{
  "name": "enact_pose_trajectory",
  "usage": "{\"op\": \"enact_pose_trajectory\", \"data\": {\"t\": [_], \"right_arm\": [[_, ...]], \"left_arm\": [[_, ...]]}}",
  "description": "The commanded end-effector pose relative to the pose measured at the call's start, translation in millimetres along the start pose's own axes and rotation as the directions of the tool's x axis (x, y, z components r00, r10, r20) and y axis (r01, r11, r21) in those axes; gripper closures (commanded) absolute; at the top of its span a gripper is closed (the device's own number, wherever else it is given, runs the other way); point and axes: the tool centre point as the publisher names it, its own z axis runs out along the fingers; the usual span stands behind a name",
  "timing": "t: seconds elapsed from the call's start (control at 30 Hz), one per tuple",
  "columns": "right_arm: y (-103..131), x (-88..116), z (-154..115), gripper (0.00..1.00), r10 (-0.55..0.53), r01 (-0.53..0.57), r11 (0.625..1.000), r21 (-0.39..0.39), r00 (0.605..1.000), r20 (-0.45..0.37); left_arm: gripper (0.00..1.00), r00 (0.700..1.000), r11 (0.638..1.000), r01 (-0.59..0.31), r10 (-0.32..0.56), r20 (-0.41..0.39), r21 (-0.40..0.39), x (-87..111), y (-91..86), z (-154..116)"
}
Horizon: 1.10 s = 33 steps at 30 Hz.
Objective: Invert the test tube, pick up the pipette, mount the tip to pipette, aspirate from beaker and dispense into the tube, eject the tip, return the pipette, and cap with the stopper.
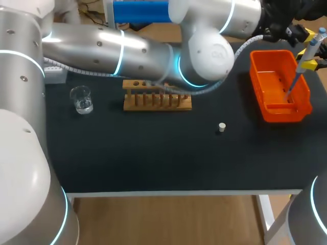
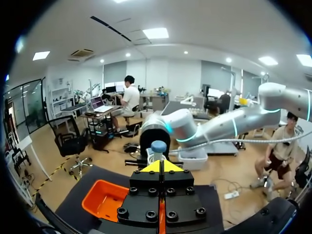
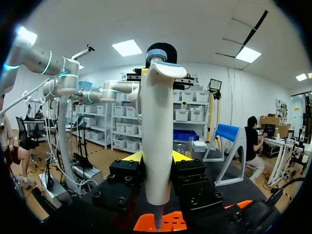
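**Tip eject, over the bin**

Right gripper [image 3: 157, 163] is clamped on the pipette [image 3: 157, 122], which is upright with its thin end down in the orange bin [image 1: 278, 111]. Left gripper [image 2: 161, 166] has its fingers together and empty, with the pipette's blue top just ahead of it. Likely next: press the ejector squarely, no side push. Stopper [image 1: 222, 127] lies on the table, well apart.

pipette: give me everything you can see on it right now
The pipette is white, plastic by the look, with a blue-grey knob on top and a curved finger rest below it. The body tapers to a thin end. It stands near upright, slightly tilted in the head view. The right gripper clamps its body from both sides. The thin end points down into the orange bin; whether it touches the bin cannot be told.
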Motion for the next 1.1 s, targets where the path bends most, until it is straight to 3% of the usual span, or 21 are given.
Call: {"op": "enact_pose_trajectory", "data": {"t": [0.03,1.1], "right_arm": [[-1,-2,-3,1.00,0.000,0.000,1.000,0.000,1.000,-0.008],[-1,-2,-3,1.00,0.000,0.000,1.000,0.000,1.000,-0.008]], "left_arm": [[1.00,1.000,0.999,-0.002,0.003,-0.021,0.048,-4.2,4.4,4],[1.00,1.000,0.999,0.007,-0.006,-0.009,0.053,-6.5,2.4,13]]}}
